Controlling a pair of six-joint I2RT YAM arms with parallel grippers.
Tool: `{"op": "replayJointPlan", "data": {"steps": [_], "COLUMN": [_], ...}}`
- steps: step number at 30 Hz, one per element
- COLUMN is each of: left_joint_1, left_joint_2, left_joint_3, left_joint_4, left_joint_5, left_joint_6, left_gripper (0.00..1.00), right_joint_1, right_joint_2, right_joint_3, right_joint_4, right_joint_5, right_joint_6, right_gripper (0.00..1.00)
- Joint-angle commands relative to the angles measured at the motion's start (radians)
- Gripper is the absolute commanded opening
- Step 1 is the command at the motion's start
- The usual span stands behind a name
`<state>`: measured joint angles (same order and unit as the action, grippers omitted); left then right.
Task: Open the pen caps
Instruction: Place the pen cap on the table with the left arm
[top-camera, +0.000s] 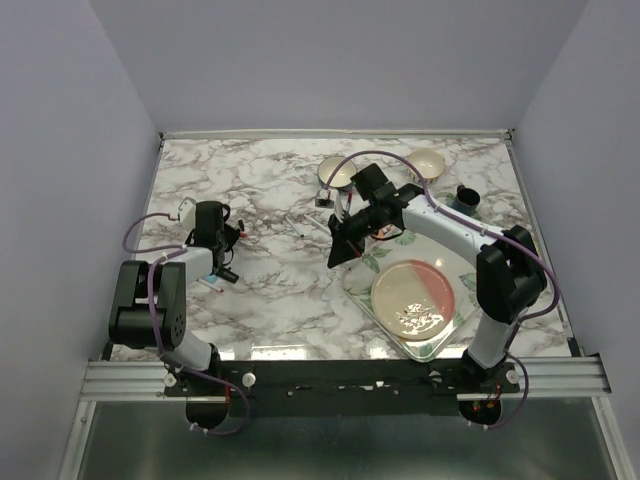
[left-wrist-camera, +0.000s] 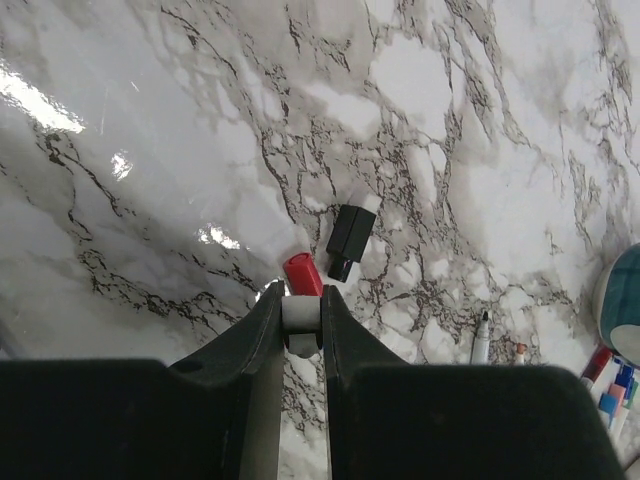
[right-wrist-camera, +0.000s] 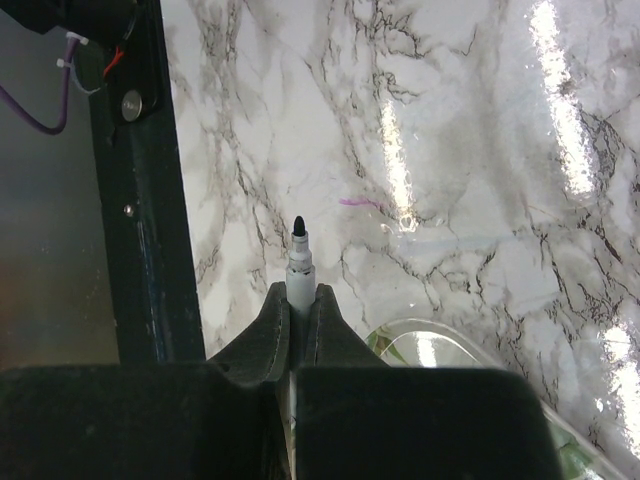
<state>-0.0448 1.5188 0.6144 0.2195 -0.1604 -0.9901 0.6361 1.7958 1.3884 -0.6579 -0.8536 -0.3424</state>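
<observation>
My left gripper (left-wrist-camera: 302, 312) is shut on a small pen cap with a white end, and a loose red cap (left-wrist-camera: 303, 274) lies just past the fingertips. A loose black cap (left-wrist-camera: 350, 238) lies on the marble close beyond it. An uncapped pen (left-wrist-camera: 481, 340) lies further right. My right gripper (right-wrist-camera: 300, 300) is shut on another pen (right-wrist-camera: 299, 268), whose bare black tip points down at the marble. In the top view the left gripper (top-camera: 226, 270) is at the left and the right gripper (top-camera: 335, 260) hangs by the tray's left edge.
A clear tray (top-camera: 357, 285) holding a pink and cream plate (top-camera: 415, 298) lies at the right. Two bowls (top-camera: 337, 172) (top-camera: 428, 163) and a black cup (top-camera: 467, 198) stand at the back. Several pens with coloured ends (left-wrist-camera: 610, 385) lie beside a blue-rimmed container (left-wrist-camera: 622, 295).
</observation>
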Motion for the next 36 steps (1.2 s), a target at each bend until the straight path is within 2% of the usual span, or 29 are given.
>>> {"op": "replayJointPlan", "data": {"steps": [1, 15, 21, 22, 24, 25, 27, 31, 36], "left_joint_1": [0.016, 0.026, 0.029, 0.029, 0.029, 0.031, 0.034, 0.036, 0.083], "left_joint_2": [0.03, 0.049, 0.021, 0.011, -0.032, -0.051, -0.113, -0.229, -0.368], "left_joint_3": [0.034, 0.058, 0.061, 0.059, 0.058, 0.054, 0.054, 0.067, 0.093], "left_joint_4": [-0.02, -0.051, -0.071, -0.084, -0.1, -0.117, -0.135, -0.18, -0.244], "left_joint_5": [0.021, 0.019, 0.016, 0.016, 0.009, 0.01, 0.016, 0.122, 0.257], "left_joint_6": [0.019, 0.034, 0.042, 0.051, 0.059, 0.067, 0.074, 0.105, 0.157], "left_gripper": [0.26, 0.4, 0.48, 0.52, 0.56, 0.64, 0.68, 0.8, 0.88], "right_joint_1": [0.008, 0.008, 0.008, 0.008, 0.007, 0.008, 0.008, 0.008, 0.03], "right_joint_2": [0.014, 0.014, 0.014, 0.014, 0.016, 0.02, 0.03, 0.085, 0.198], "right_joint_3": [0.009, 0.012, 0.011, 0.009, 0.008, 0.009, 0.012, 0.063, 0.194], "right_joint_4": [-0.028, -0.034, -0.034, -0.028, -0.014, 0.001, 0.015, 0.015, -0.031], "right_joint_5": [0.002, 0.001, 0.019, 0.031, 0.089, 0.115, 0.197, 0.301, 0.387], "right_joint_6": [-0.02, -0.026, -0.027, -0.026, -0.009, -0.003, 0.022, 0.052, 0.062], "right_gripper": [0.01, 0.01, 0.01, 0.01, 0.01, 0.0, 0.01, 0.01, 0.01]}}
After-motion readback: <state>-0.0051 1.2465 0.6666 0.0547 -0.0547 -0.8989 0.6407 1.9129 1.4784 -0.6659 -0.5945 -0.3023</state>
